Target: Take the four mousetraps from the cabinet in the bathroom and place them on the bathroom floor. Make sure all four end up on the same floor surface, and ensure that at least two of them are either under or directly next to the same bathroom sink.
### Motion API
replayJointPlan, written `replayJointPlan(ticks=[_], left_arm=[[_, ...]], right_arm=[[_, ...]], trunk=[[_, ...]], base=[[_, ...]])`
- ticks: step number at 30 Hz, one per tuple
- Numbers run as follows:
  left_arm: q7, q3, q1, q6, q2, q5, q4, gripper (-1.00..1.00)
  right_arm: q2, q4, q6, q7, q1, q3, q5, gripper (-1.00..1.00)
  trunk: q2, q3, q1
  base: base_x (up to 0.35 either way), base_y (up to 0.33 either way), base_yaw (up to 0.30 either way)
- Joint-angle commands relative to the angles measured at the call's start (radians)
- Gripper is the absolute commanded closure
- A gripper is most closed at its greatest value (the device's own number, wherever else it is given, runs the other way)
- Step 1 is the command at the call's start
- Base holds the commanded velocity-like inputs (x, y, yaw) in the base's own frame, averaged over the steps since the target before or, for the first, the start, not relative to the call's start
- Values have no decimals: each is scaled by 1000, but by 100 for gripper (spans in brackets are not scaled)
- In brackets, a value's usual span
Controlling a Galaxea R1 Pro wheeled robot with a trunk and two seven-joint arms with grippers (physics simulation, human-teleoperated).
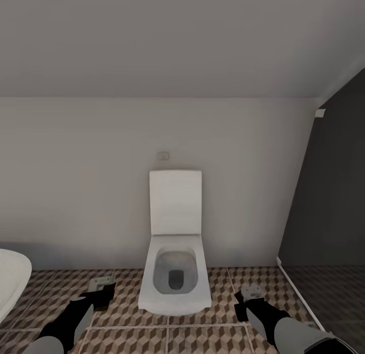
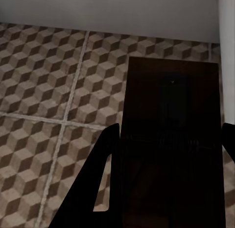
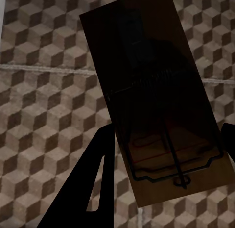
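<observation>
While above cube-patterned floor (image 2: 44, 81) — each tool (image 2: 169, 139) (image 3: 166, 139) clamped on its mousetrap (image 2: 171, 115) (image 3: 156, 100).

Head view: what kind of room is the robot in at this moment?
A bathroom, most likely. A white toilet with its lid raised stands against the wall, the floor has cube-pattern tiles, and a curved white rim, the sink's, shows at the left edge. Each gripper carries a mousetrap.
</observation>
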Motion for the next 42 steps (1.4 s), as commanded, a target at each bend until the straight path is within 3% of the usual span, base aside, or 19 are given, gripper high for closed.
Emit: replayJointPlan(ticks=[1, 42], left_arm=[[3, 2, 0, 6, 0, -2, -2, 100], [1, 1, 0, 6, 0, -4, -2, 100]], right_arm=[[0, -3, 6, -3, 0, 8, -11, 100], [-1, -3, 6, -1, 0, 8, -14, 100]], trunk=[[-8, -4, 4], [-295, -133, 161]], base=[[0, 0, 0], [0, 0, 0]])
